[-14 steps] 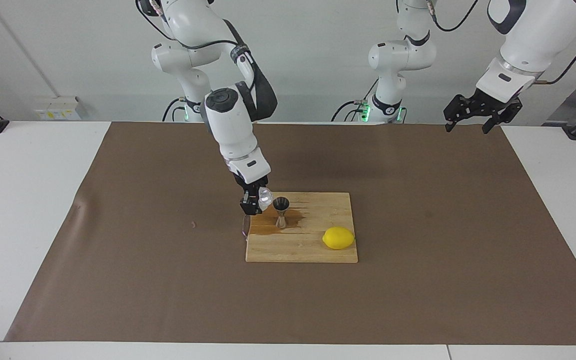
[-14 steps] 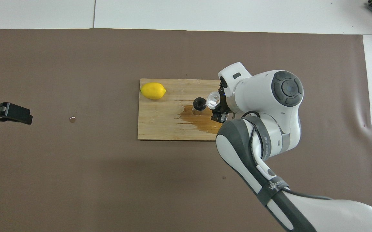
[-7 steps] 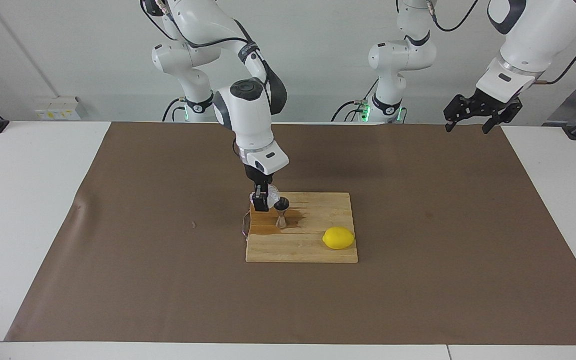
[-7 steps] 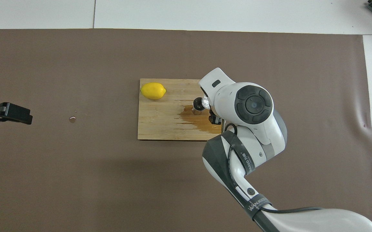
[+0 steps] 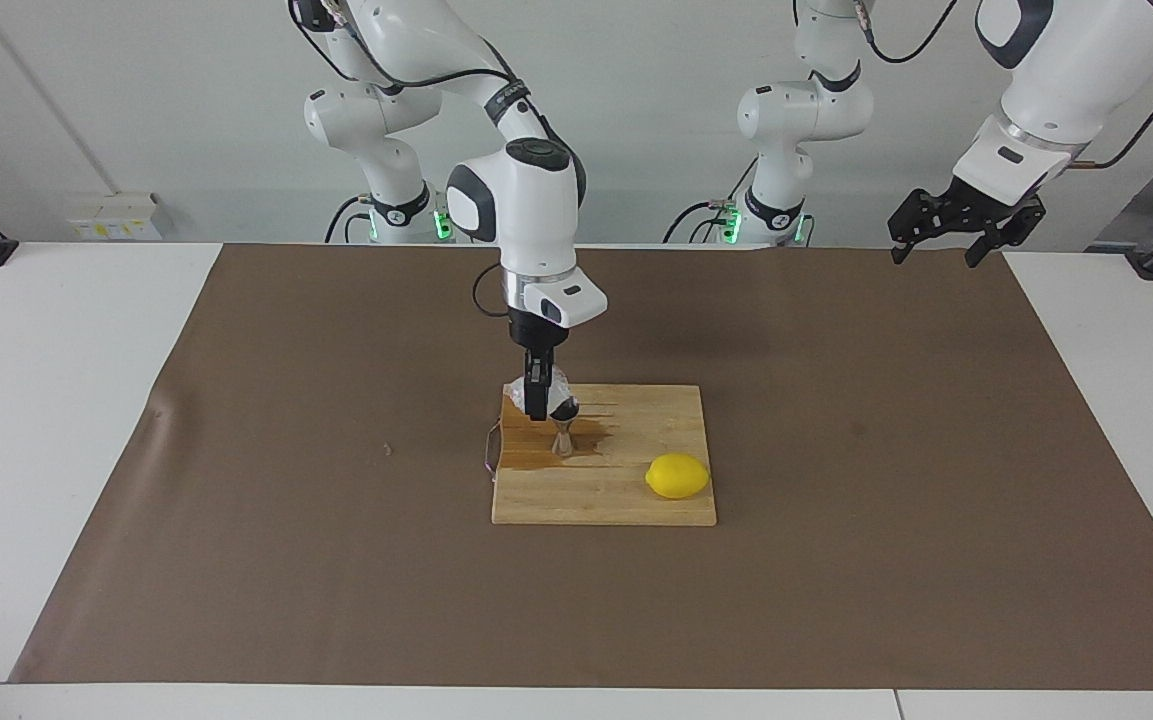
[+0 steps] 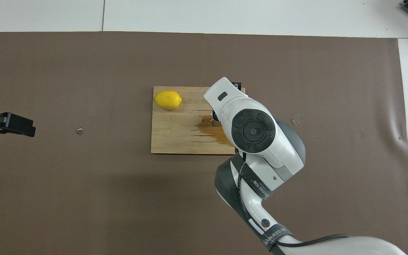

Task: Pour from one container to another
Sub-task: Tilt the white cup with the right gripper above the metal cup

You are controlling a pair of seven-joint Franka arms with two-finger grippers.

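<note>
The right gripper (image 5: 537, 400) hangs at a tilt over the cutting board (image 5: 626, 500), at the board's corner nearest the robots and toward the right arm's end, and it is clamped on the clear tumbler (image 5: 557, 380). The fingers are pinched tight on the glass wall, with the tumbler showing whitish on either side of the black fingertip. The tumbler sits up in the air right at the mouth of the steel jigger (image 5: 563, 432); whether the two touch cannot be told from here. The jigger stands upright on the board, its top cone partly hidden by the gripper, its narrow waist and foot in plain sight. From overhead the right arm's wrist covers nearly all of this, and only a sliver of the jigger (image 6: 215, 120) peeks out beside it. Around the jigger's foot a dark wet stain (image 5: 541, 455) spreads across the board toward the right arm's end. A lemon (image 5: 677, 476) lies on the board too, farther from the robots than the jigger and toward the left arm's end. The left gripper (image 5: 948, 240) waits high up, well away from the board at the left arm's end of the table, its fingers spread wide and holding nothing.
</note>
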